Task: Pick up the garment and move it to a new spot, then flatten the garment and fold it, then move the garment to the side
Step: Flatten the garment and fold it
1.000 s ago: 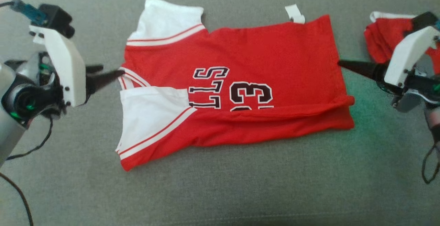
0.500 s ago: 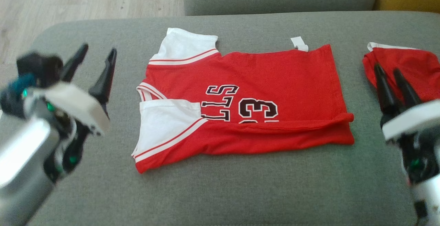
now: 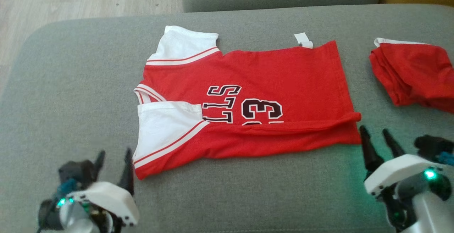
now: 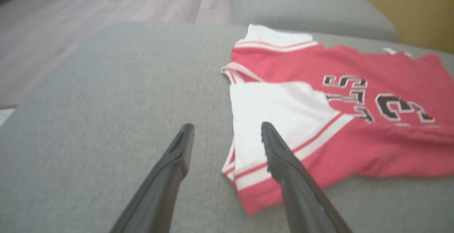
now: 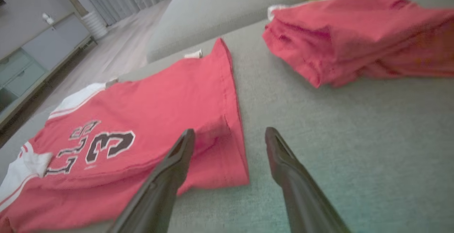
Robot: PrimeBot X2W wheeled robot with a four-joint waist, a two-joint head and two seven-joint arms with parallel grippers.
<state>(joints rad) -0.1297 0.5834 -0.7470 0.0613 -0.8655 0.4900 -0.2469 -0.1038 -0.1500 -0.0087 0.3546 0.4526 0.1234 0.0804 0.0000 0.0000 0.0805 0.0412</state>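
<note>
Two grippers are noted at the near edge of the grey cushion [image 3: 71, 84], each with fingers spread and nothing held. Left gripper [image 3: 115, 151] is seen just beside the white near sleeve of the garment [image 3: 269, 73], not touching. Garment is laid flat mid-cushion, long axis across the head view: collar and sleeves left, hem right, near long edge folded over. Right gripper [image 3: 373, 129] is seen just off the near hem corner. Folded red cloth [image 3: 415, 73] is noted far right, apart.

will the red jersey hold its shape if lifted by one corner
Probably not: the red jersey lies as thin cloth with a soft fold along its near edge, so it would likely drape and unfold. Pushed, it may bunch on the textured cushion.
</note>
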